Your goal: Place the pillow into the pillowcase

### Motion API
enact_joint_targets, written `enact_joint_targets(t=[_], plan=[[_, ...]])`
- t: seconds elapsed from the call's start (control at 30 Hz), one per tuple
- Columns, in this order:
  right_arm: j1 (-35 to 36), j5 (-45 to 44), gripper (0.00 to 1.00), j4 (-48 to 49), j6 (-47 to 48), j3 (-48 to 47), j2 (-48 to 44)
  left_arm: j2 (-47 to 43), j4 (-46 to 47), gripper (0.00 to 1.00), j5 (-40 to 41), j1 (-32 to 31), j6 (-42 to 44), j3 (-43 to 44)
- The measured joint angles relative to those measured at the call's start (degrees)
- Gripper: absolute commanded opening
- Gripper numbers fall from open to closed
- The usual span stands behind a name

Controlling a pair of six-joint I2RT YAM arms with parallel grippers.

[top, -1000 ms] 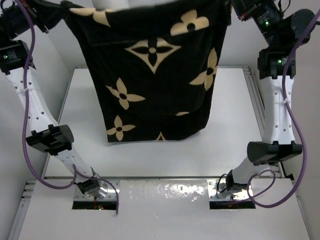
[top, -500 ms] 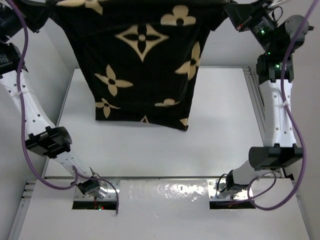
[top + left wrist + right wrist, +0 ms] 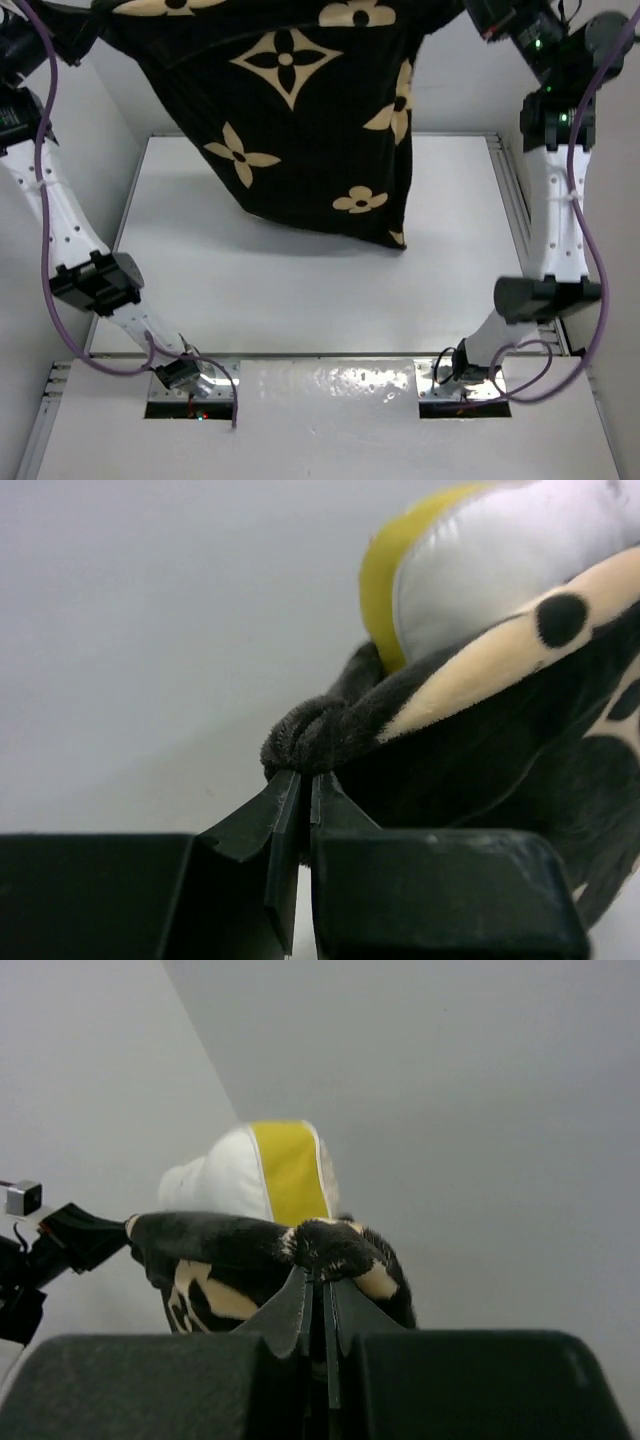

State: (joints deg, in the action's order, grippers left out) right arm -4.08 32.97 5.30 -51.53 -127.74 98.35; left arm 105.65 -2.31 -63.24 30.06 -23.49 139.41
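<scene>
The black pillowcase (image 3: pixel 290 120) with tan flower motifs hangs in the air over the white table, held up by both arms at its top corners. My left gripper (image 3: pixel 303 775) is shut on a bunched fold of the pillowcase (image 3: pixel 330 730). My right gripper (image 3: pixel 322 1278) is shut on the other corner of the pillowcase (image 3: pixel 330 1245). The cream-white pillow with a wide yellow band pokes out of the open top in the left wrist view (image 3: pixel 500 560) and the right wrist view (image 3: pixel 260 1175). In the top view both grippers lie at or past the top edge, and the pillow is hidden inside the case.
The white table (image 3: pixel 300 290) lies below the hanging case. A raised rail (image 3: pixel 510 200) runs along its right edge. White walls (image 3: pixel 110 130) stand to the left and behind. The arm bases sit at the near edge.
The hanging pillowcase rose, then swung; its bottom edge now hangs tilted, with the lower right corner slightly higher and further right than half a second ago.
</scene>
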Motion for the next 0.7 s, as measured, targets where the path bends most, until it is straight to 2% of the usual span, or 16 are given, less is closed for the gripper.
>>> enact_joint_targets(t=[0.03, 0.13, 0.2, 0.23, 0.3, 0.33, 0.37, 0.43, 0.47, 0.53, 0.6, 0.63, 0.7], plan=[[-0.02, 0.46, 0.0, 1.22, -0.28, 4.17, -2.56, -2.58, 0.96, 0.0, 0.57, 0.33, 0.46, -3.41], [-0.31, -0.96, 0.0, 6.51, -0.26, 26.36, -16.59, -13.88, 0.72, 0.0, 3.19, -1.75, 5.95, -18.8], [-1.27, -0.81, 0.0, 8.0, -2.01, 35.93, -22.12, -16.9, -3.17, 0.0, 3.54, -3.85, 9.22, -22.97], [-1.75, 0.26, 0.0, 8.09, -3.3, 36.65, -22.18, -15.41, -6.84, 0.0, 2.54, -5.07, 10.08, -20.68], [-1.88, 2.27, 0.0, 5.88, -5.01, 30.29, -16.83, -8.85, -10.99, 0.0, 0.79, -5.99, 9.73, -7.37], [-1.84, 2.38, 0.0, 3.61, -4.79, 21.86, -11.19, -3.69, -9.64, 0.0, 0.96, -5.42, 7.37, 0.26], [-1.81, 1.77, 0.0, 1.6, -4.26, 12.22, -5.09, -0.72, -6.82, 0.0, 1.66, -4.2, 4.59, 3.96], [-2.36, 1.88, 0.0, 0.13, -4.5, -0.17, 1.92, 1.07, -1.14, 0.0, 2.29, -1.14, 0.31, 3.87], [-2.56, 2.51, 0.0, 1.01, -5.03, -0.48, 2.08, 0.15, -0.04, 0.0, 2.27, -0.48, -0.37, 1.95], [-2.71, 2.54, 0.0, 3.78, -5.27, 10.82, -5.88, -5.4, 1.4, 0.0, 3.3, -0.79, 1.88, -7.61], [-3.76, 0.42, 0.0, 7.15, -4.31, 29.05, -18.78, -13.0, -0.31, 0.0, 4.15, -2.82, 5.46, -19.47], [-3.91, 0.22, 0.0, 7.1, -4.15, 31.47, -20.5, -15.58, -1.79, 0.0, 4.2, -3.89, 7.3, -23.32], [-4.44, 2.08, 0.0, 8.04, -5.7, 36.39, -23.52, -15.58, -8.2, 0.0, 3.65, -6.29, 10.97, -22.77]])
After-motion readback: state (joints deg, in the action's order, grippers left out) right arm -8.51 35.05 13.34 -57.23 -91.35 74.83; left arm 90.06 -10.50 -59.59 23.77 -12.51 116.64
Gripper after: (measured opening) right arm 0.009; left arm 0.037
